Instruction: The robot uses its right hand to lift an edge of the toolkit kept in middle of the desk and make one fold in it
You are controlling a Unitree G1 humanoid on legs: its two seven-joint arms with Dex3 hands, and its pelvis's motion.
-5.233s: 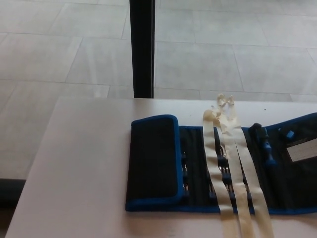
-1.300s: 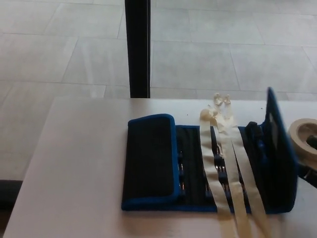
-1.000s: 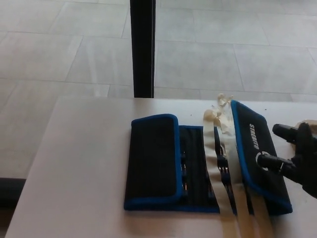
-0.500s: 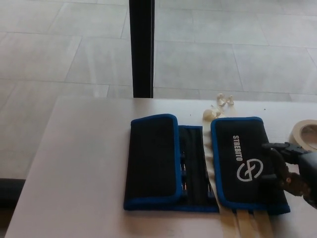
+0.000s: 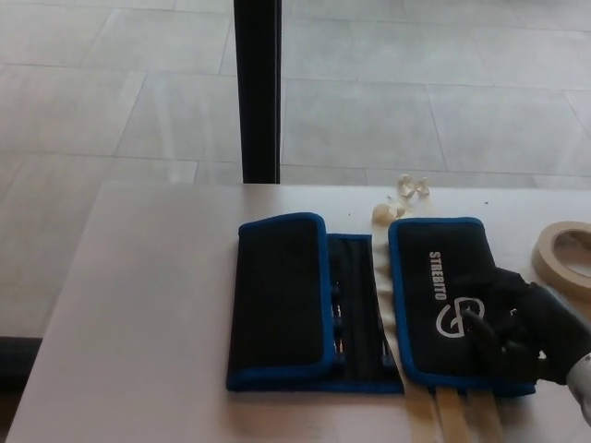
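The toolkit (image 5: 314,305) is a black roll with blue edging lying in the middle of the white desk (image 5: 148,305). Its left flap (image 5: 277,300) lies folded inward. Its right flap (image 5: 434,286), with white lettering and a logo, lies folded flat over the middle. A narrow strip of tool pockets (image 5: 355,309) shows between the two flaps. My right hand (image 5: 517,323) rests on top of the right flap near its outer edge, fingers spread flat on the fabric and gripping nothing. Cream straps (image 5: 457,415) stick out under the flap at the front, and their knotted ends (image 5: 402,189) lie behind it.
A roll of masking tape (image 5: 565,254) lies on the desk at the far right. A black post (image 5: 257,88) stands behind the desk's back edge, with tiled floor beyond. The desk's left edge runs diagonally at the left.
The right flap was swung up from flat open, over the straps, and laid down on the middle. My right hand came in and now presses on top of it.
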